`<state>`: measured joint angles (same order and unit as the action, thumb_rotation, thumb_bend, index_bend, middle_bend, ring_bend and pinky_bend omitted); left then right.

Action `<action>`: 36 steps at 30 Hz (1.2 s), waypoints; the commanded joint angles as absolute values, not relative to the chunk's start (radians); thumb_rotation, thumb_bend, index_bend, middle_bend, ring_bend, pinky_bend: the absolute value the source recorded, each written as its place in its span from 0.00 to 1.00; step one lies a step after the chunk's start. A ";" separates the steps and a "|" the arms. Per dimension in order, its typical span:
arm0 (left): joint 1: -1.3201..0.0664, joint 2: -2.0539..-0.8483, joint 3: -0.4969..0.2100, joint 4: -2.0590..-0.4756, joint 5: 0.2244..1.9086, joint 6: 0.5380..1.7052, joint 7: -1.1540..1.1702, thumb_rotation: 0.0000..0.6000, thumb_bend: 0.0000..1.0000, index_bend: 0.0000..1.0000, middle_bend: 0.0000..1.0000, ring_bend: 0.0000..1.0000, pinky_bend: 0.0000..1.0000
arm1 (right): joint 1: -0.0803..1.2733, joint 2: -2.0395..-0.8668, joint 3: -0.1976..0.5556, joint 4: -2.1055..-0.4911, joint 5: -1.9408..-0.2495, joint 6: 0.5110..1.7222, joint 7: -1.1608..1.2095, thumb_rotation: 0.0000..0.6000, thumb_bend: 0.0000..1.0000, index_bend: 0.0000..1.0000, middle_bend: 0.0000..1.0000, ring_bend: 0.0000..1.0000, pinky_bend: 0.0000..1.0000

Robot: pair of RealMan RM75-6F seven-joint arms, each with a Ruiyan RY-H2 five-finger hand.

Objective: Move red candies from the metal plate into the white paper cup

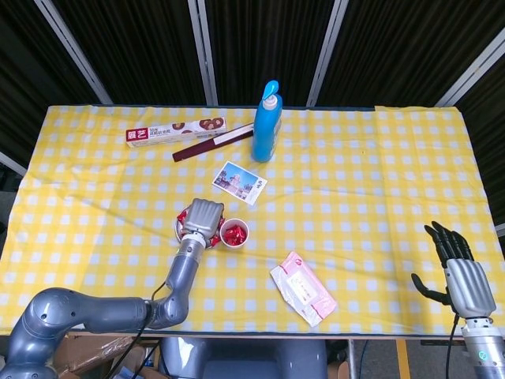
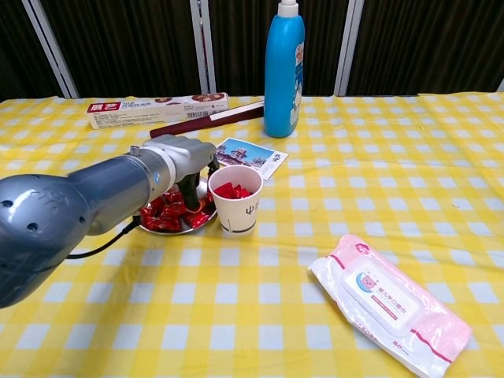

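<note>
The red wrapped candies (image 2: pixel 161 216) lie heaped in a small round metal plate (image 2: pixel 169 230) on the left-centre of the yellow-and-white checked tablecloth (image 1: pixel 371 197). Touching or just beside the plate's right rim stands the white paper cup (image 2: pixel 236 201), upright, with several red candies already showing inside it. The left hand (image 2: pixel 189 169) hangs directly over the plate, fingers pointing down into the candy pile; whether they are pinching a candy cannot be told from either view.

Open cloth stretches on the near side of the plate and cup toward the table's front edge, and a broad bare area lies to the right. A pink-and-white pack of wet wipes (image 1: pixel 303 289) lies flat near the front edge, right of the cup and well apart from it. Just beyond the cup, on its far side, lies a small picture postcard (image 1: pixel 239 182). Farther back stands a tall blue plastic bottle (image 1: pixel 267 123), with a dark maroon flat stick (image 1: pixel 211 144) and a long white-and-red carton (image 1: pixel 176 132) lying to its left near the far edge.

The right hand (image 1: pixel 458 264) hovers over the table's near right corner, fingers spread apart and holding nothing.
</note>
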<state>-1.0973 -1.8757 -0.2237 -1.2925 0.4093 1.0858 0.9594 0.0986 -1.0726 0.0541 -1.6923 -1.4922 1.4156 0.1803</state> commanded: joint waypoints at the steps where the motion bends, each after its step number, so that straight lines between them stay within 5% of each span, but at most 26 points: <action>1: -1.090 -1.872 -0.220 -1.295 0.418 1.087 0.959 1.00 0.45 0.55 0.88 0.96 0.96 | 0.099 -1.073 0.054 -1.692 -1.492 1.415 0.180 1.00 0.39 0.00 0.00 0.00 0.00; 16: -1.042 -1.798 -0.220 -1.384 0.472 1.115 0.937 1.00 0.45 0.59 0.89 0.96 0.97 | 0.097 -1.075 0.055 -1.691 -1.494 1.422 0.174 1.00 0.39 0.00 0.00 0.00 0.00; 36: -1.035 -1.598 -0.277 -1.710 0.597 1.161 0.893 1.00 0.45 0.57 0.88 0.96 0.97 | 0.099 -1.081 0.058 -1.691 -1.485 1.418 0.157 1.00 0.39 0.00 0.00 0.00 0.00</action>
<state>-1.0262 -1.6017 -0.2788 -1.6967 0.5923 1.1647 0.8848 0.0995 -1.0810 0.0582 -1.6911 -1.4851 1.4179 0.1572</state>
